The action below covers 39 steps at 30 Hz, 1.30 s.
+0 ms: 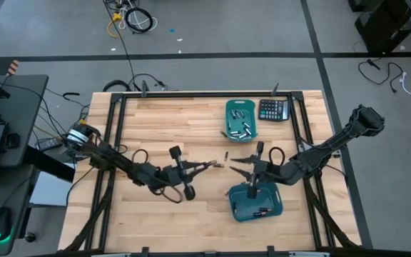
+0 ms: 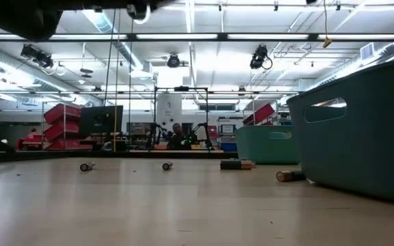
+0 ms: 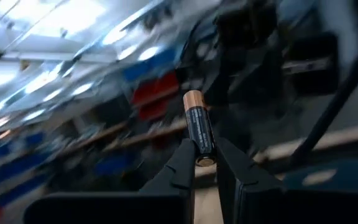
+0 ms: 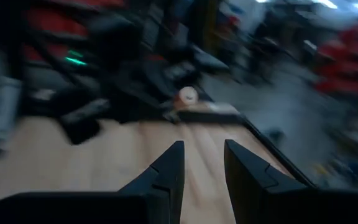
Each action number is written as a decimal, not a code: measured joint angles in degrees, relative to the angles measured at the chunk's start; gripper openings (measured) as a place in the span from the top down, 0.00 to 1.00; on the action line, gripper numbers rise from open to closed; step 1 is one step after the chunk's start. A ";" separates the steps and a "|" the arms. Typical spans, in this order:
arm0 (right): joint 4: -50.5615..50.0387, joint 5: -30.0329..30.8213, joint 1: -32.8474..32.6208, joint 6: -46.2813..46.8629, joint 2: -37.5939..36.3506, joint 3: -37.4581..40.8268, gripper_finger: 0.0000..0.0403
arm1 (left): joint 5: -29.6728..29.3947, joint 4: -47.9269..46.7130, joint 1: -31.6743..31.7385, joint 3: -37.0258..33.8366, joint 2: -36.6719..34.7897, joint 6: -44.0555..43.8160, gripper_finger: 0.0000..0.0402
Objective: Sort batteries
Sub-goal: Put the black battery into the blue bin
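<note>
While both arms meet over mid-bench point(image 1: 163, 121), right jaws point(image 4: 202, 163) gape empty. Left jaws point(image 3: 205, 163) pinch a black, copper-capped battery point(image 3: 199, 127) by its lower end, long axis running straight out, tip toward the right jaws.

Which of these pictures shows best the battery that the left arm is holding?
The left wrist view: the black, copper-tipped battery shows clearly near its middle, pinched in the left gripper. The high view shows only a speck there; the low view misses it; the right wrist view blurs it.
</note>
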<state>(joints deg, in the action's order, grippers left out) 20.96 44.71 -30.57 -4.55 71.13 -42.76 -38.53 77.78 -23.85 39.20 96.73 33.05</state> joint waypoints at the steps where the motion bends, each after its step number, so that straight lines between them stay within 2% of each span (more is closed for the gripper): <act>1: 2.14 -2.15 0.00 -1.84 0.00 0.00 0.75 | 2.00 2.33 0.14 -0.91 0.00 0.01 0.92; 5: 9.40 -7.85 0.14 -8.08 0.00 0.00 0.75 | 5.69 9.83 0.28 -4.13 0.00 -0.05 0.92; 9: 19.07 -19.75 2.09 -13.70 2.24 0.00 0.75 | 14.78 11.42 0.64 -4.23 0.00 -1.59 0.92; 12: 27.61 -26.15 3.78 -17.98 6.10 0.00 0.75 | 17.55 11.40 1.24 -2.68 0.15 -1.74 0.92; 18: 45.85 -27.00 4.68 -27.10 15.48 0.02 0.75 | 23.02 11.34 1.84 -1.51 0.22 -1.64 0.92; 24: 57.95 -27.02 5.80 -26.11 21.71 0.02 0.71 | 23.05 11.19 2.62 -1.51 0.24 -1.16 0.92; 28: 59.84 -27.47 7.18 -21.27 23.57 0.02 0.65 | 24.93 10.82 4.15 -1.51 0.24 0.88 0.92; 39: 57.71 -28.29 9.99 -17.64 23.48 0.00 0.45 | 29.06 10.79 8.00 -1.48 0.24 1.80 0.92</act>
<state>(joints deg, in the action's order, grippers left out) 78.68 16.43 -20.58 -22.19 94.61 -42.76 -9.47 88.57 -15.85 37.71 96.97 34.85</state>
